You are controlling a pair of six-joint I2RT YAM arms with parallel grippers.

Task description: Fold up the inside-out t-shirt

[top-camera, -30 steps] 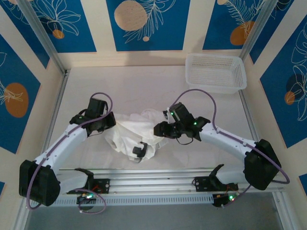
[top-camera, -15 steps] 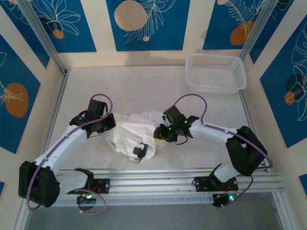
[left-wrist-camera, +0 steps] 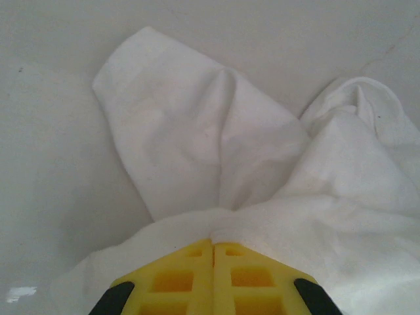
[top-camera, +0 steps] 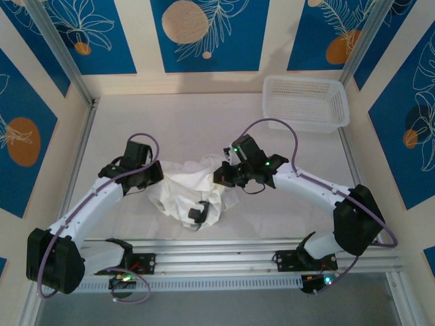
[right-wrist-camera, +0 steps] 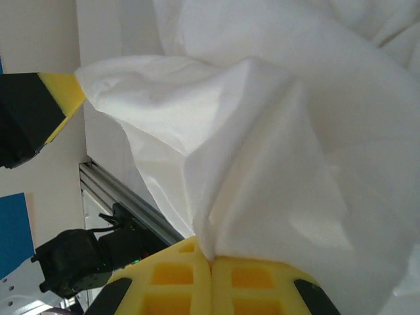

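The inside-out t-shirt (top-camera: 192,191) lies crumpled at the middle of the white table, its small dark label (top-camera: 198,214) on the near side. My left gripper (top-camera: 158,178) is at the shirt's left edge, its yellow jaws shut on a fold of the cloth (left-wrist-camera: 213,237). My right gripper (top-camera: 219,178) is at the shirt's right edge, also shut on the cloth (right-wrist-camera: 211,257). In the right wrist view the shirt (right-wrist-camera: 275,151) hangs stretched from the jaws toward the left gripper's yellow fingers (right-wrist-camera: 64,92). A sleeve-like flap (left-wrist-camera: 177,141) lies flat ahead of the left jaws.
A white mesh basket (top-camera: 305,102) stands at the back right corner. Aluminium rails (top-camera: 224,255) run along the near edge between the arm bases. Side walls with blue panels close in the table on the left and right.
My right gripper has closed on the shirt's right edge and moved slightly back and left, lifting the cloth. The left gripper has stayed shut on the left edge.
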